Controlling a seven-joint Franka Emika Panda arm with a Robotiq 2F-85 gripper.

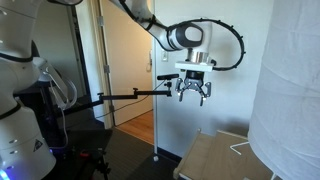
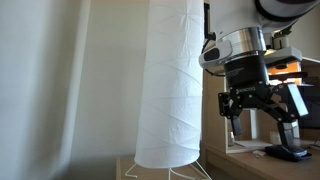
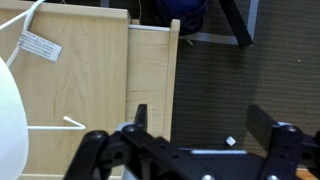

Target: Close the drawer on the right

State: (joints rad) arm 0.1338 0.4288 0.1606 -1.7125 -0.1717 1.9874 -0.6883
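The drawer [image 3: 150, 75] is a light-tan wooden panel with a darker raised edge, jutting out beside the flat pale top [image 3: 70, 90] of a low wooden unit. In the exterior views the unit [image 1: 222, 155] sits low, with only a strip of its top [image 2: 160, 172] showing. My gripper [image 3: 203, 125] hangs open and empty above the dark carpet. Its left fingertip [image 3: 140, 113] lies over the drawer's flat panel. The gripper [image 1: 193, 92] is well above the unit and, in an exterior view, to the right of the lamp, gripper [image 2: 245, 105].
A tall white lamp shade [image 2: 175, 80] stands on the unit on thin white wire legs [image 3: 50, 125]; it also fills the right of an exterior view as lamp shade [image 1: 290, 80]. A white label [image 3: 38, 45] lies on the top. Dark carpet [image 3: 240, 80] spreads beside the drawer.
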